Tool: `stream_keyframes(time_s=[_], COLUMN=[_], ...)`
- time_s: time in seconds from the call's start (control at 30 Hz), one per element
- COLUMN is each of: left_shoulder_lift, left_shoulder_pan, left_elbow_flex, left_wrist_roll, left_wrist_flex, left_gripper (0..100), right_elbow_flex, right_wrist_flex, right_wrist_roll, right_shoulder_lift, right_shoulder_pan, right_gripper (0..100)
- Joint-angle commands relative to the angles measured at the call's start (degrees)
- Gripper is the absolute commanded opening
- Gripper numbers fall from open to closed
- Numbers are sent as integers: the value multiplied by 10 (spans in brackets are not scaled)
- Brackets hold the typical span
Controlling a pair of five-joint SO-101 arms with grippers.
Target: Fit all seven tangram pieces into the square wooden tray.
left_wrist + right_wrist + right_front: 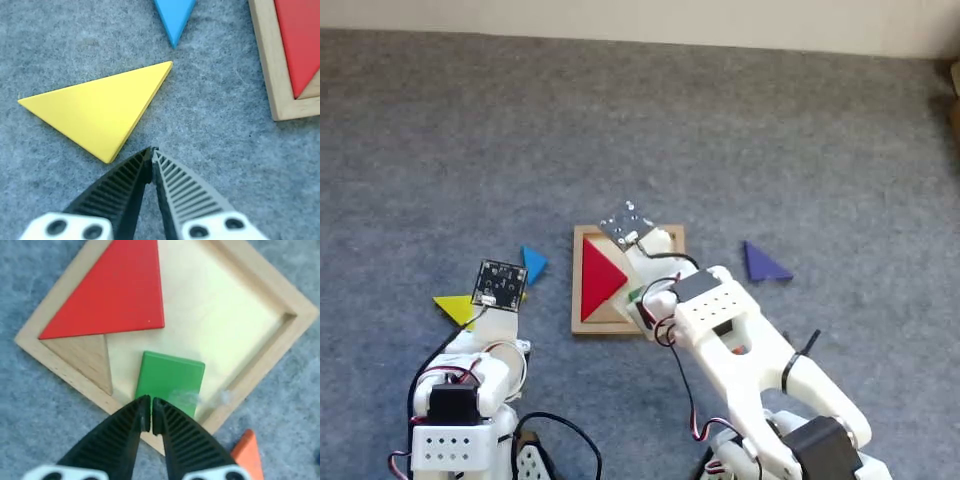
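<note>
Tray holds red triangle, green square near rim; much floor bare; both jaws closed, empty.

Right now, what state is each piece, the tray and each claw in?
tray: partly filled.
red triangle: flat in the tray.
wooden triangle: flat in the tray.
green square: in the tray.
yellow triangle: loose on carpet.
blue triangle: loose on carpet.
purple triangle: loose on carpet.
orange piece: loose on carpet.
left gripper: shut, empty.
right gripper: shut, empty.
</note>
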Motion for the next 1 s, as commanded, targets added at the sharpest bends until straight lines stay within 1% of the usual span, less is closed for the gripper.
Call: stream_keyframes(time_s=[0.0,0.07,0.13,0.3,0.6,0.97], left_shoulder_lift=[-20,-20,-20,-20,-20,-20], left_shoulder_pan=[-7,-7,-7,-7,-7,-7], left_elbow_flex=[13,13,13,13,13,13], left_wrist_roll=[-6,-6,-6,-6,-6,-6], left_wrist_flex=[6,6,6,6,6,6], left_gripper=[8,8,8,8,8,8], right_elbow_flex=[12,31,42,43,43,16], right_wrist_flex=[-40,-80,-100,-100,-100,-124], right_wrist_roll=[5,5,5,5,5,6], right_shoulder_lift=[-26,-8,21,65,65,65], right_shoulder_pan=[-7,-7,-8,-15,-95,-95], right_gripper=[12,12,12,12,12,12])
